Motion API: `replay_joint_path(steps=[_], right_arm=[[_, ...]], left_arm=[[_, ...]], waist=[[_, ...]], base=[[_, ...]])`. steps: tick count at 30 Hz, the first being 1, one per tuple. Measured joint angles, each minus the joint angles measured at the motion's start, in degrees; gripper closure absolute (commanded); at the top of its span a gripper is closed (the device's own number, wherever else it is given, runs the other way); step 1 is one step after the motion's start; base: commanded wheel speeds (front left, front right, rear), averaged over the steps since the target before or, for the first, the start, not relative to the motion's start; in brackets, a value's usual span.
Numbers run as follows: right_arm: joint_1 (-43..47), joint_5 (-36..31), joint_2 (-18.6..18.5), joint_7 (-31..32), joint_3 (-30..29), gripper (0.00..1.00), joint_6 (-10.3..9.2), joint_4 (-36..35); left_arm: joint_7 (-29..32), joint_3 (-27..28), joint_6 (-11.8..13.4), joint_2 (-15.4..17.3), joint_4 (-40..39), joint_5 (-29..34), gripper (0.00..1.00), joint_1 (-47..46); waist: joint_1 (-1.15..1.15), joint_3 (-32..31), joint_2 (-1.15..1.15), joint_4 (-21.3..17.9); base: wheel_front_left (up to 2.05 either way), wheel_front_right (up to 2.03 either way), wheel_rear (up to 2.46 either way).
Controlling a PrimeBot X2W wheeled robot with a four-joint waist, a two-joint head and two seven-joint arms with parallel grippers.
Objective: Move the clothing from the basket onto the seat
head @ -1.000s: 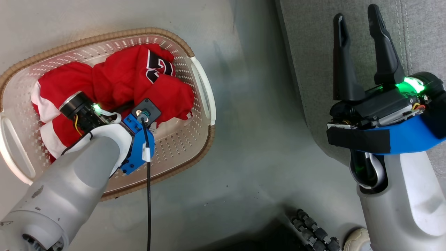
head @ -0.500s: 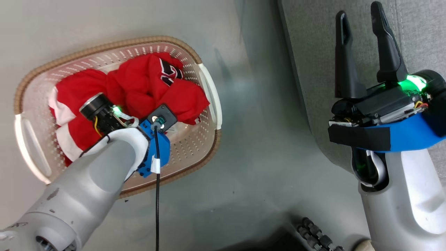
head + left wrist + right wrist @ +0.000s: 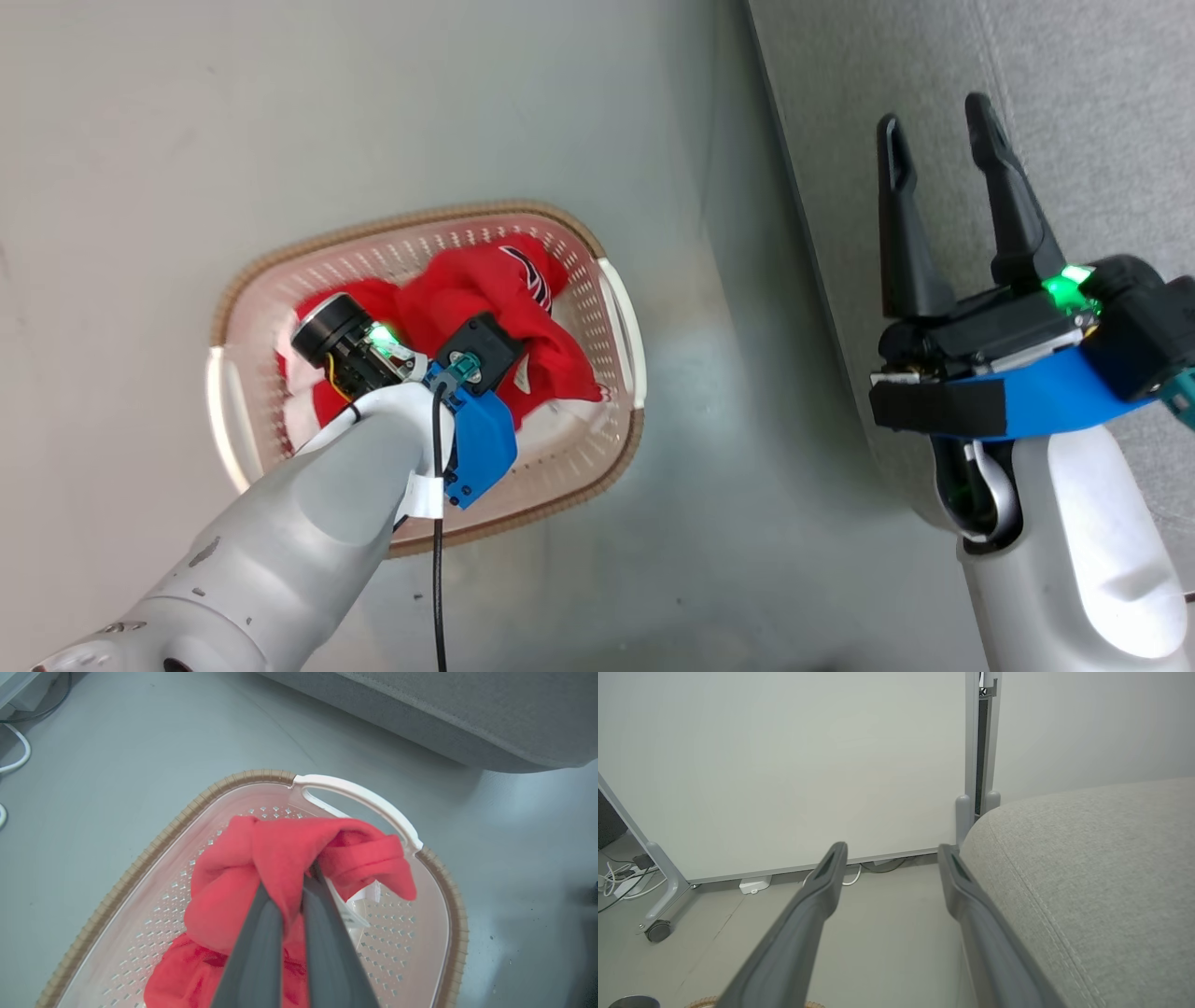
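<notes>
The head camera has pulled up and away, so the basket (image 3: 392, 222) now looks smaller and sits nearer the middle of the head view. The clothing (image 3: 467, 289) has gathered into a tighter, higher bunch around the left tool (image 3: 289, 891), which pinches a fold of it. Its dark-and-white mark (image 3: 530, 275) now shows narrower.
</notes>
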Motion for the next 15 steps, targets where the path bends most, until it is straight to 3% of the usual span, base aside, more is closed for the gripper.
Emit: replay_joint_path(steps=[5, 15], right_arm=[[2.7, -0.8, 0.0, 0.0, -0.5, 0.00, 0.00, 1.1], [8.1, -1.3, 0.0, 0.0, -1.2, 0.00, 0.00, 3.0]], left_arm=[[-0.6, 0.9, 0.0, -0.3, -1.9, -2.0, 1.00, 0.5], [-0.7, 10.7, 0.0, 1.8, -10.4, 1.1, 1.00, 4.8]], waist=[[0.00, -5.4, 0.00, 1.8], [-0.01, -16.3, 0.00, 4.9]], base=[[0.00, 0.00, 0.00], [0.00, 0.00, 0.00]])
